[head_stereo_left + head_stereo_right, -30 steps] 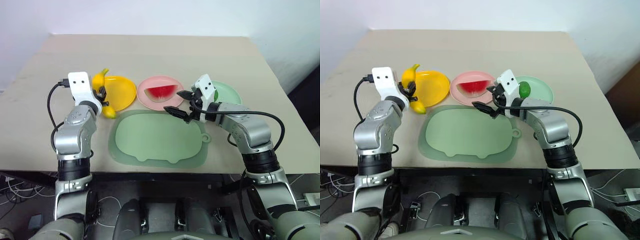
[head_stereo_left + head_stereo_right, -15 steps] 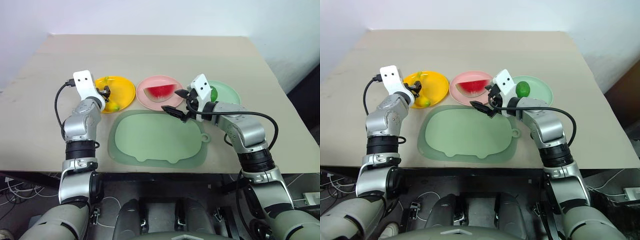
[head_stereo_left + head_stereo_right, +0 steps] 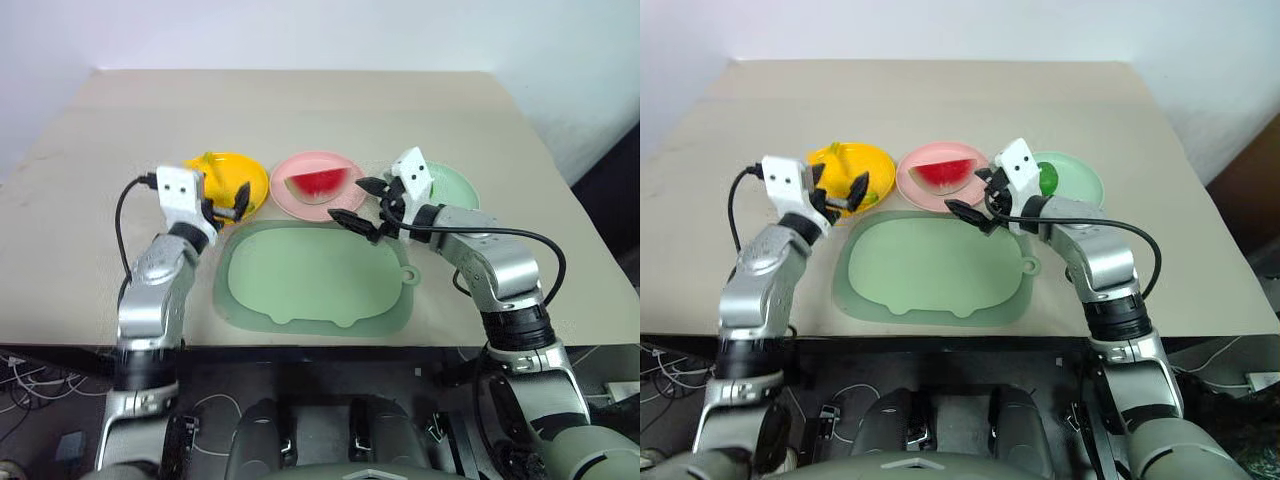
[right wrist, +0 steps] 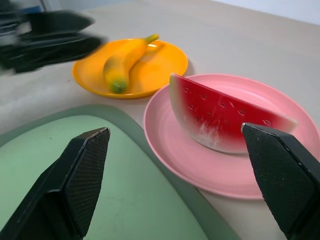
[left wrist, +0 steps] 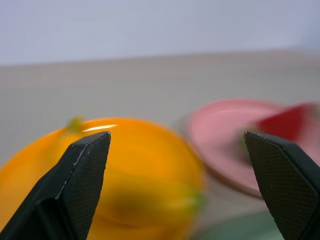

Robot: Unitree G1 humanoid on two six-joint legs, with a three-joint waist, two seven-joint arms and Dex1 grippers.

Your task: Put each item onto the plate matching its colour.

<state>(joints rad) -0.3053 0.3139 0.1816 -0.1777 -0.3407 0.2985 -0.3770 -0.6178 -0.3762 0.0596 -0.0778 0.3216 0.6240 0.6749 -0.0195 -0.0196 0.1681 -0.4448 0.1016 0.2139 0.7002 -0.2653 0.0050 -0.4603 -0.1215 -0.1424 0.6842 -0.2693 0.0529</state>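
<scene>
lying on yellow-orange plate [image 4: 150, 75]: long yellow banana [image 4: 122, 62], green-tipped | both hands spread apart, empty

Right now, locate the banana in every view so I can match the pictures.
Left eye view: banana at the far edge of the yellow plate, partly behind the left gripper.
Right eye view: banana on the same plate.
Left wrist view: blurred banana between the fingers.
Right wrist view: banana lying across the plate.
Shared landmark: the pink plate beside the yellow one.
</scene>
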